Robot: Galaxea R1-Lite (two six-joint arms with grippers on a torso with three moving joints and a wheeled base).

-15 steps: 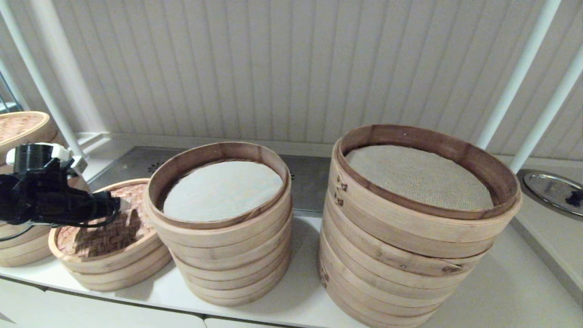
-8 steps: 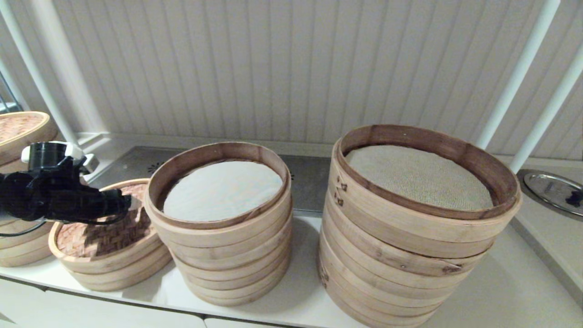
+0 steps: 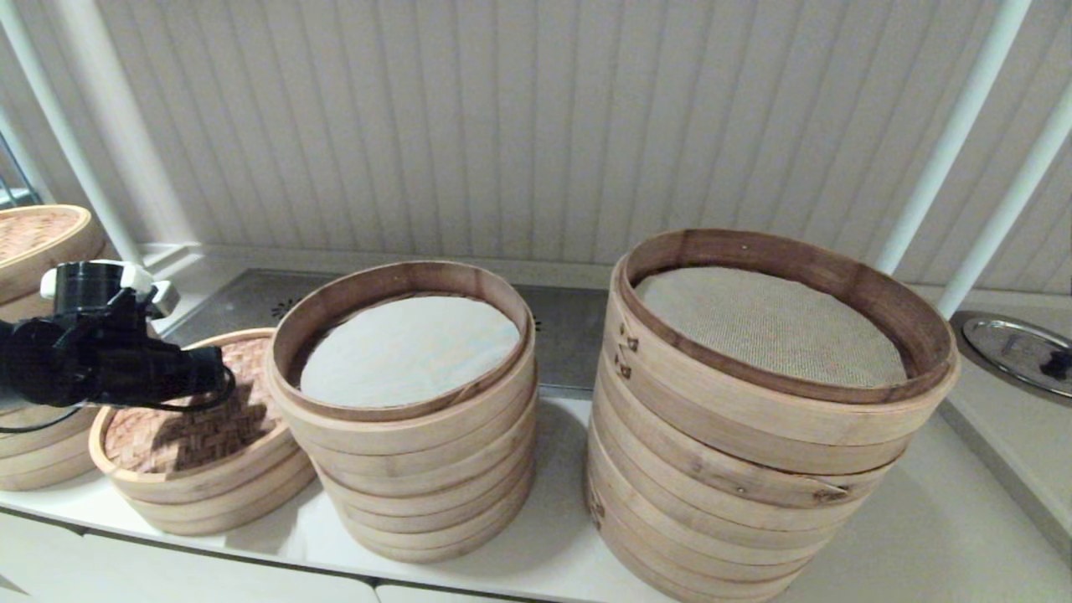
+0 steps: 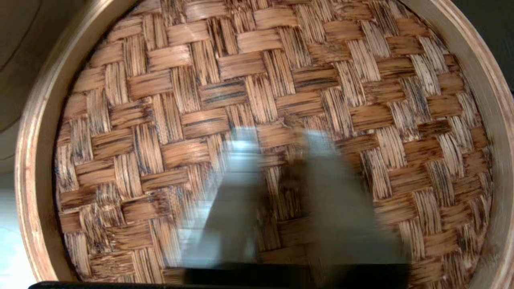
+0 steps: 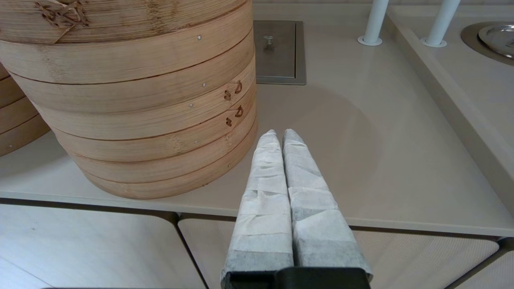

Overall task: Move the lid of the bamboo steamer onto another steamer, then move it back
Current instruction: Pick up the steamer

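The bamboo steamer lid, with its pinkish-brown weave, lies on a low steamer at the left. My left gripper hangs just above the lid's middle. In the left wrist view the lid fills the picture. The left gripper is closing, its two blurred fingers only a little apart on either side of the centre loop. The other steamer, a medium stack with a white liner, stands uncovered right of the lid. My right gripper is shut and empty, parked over the counter's front edge.
A wider, taller stack with a beige mesh liner stands at the right, close beside the right gripper in its wrist view. Another stack with its own woven lid is at the far left. White posts rise behind.
My left arm swung right over the lid, then eased back a little to the left. The lid stayed on the low steamer.
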